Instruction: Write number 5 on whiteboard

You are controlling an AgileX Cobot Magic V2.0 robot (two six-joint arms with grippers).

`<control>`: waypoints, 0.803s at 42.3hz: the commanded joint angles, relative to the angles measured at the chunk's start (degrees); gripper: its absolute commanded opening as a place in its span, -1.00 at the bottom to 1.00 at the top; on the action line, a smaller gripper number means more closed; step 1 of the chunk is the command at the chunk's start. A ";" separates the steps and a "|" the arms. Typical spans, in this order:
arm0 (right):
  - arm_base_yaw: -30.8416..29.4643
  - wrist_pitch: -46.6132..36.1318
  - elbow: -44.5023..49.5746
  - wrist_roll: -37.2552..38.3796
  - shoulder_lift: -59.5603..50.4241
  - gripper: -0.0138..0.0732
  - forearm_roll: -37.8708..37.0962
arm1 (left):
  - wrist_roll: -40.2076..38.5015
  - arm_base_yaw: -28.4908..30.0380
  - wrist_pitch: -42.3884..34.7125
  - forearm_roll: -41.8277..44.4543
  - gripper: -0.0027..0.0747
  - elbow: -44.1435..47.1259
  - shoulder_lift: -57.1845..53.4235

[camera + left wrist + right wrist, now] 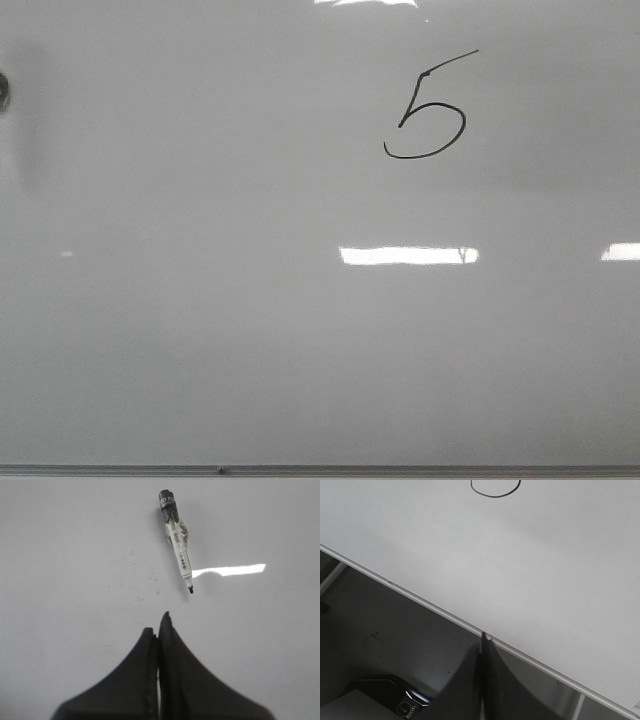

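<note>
Number 5 (428, 108) on whiteboard (200, 350), apart from both closed, empty tools (160, 622) (484, 637)

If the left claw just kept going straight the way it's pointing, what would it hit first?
Probably the marker. The left gripper, its jaws shut, points across the whiteboard toward the pen's uncapped tip, which lies just ahead and slightly to one side. Depth is unclear, so it might narrowly miss.

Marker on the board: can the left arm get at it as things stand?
Probably yes. The marker lies alone on the whiteboard just ahead of the left gripper, nothing between them. But the jaws are shut, so they must open first.
</note>
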 commanded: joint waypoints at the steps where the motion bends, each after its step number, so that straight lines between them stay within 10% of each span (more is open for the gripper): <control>1: -0.39 -3.14 -1.63 0.01 -0.24 -0.80 0.01 | 0.07 0.02 -7.67 -0.30 -0.98 1.20 -2.08; 34: -0.39 -3.00 -1.63 0.01 -0.24 -0.80 0.01 | -8.09 -0.13 -21.02 5.36 -0.98 10.68 -7.86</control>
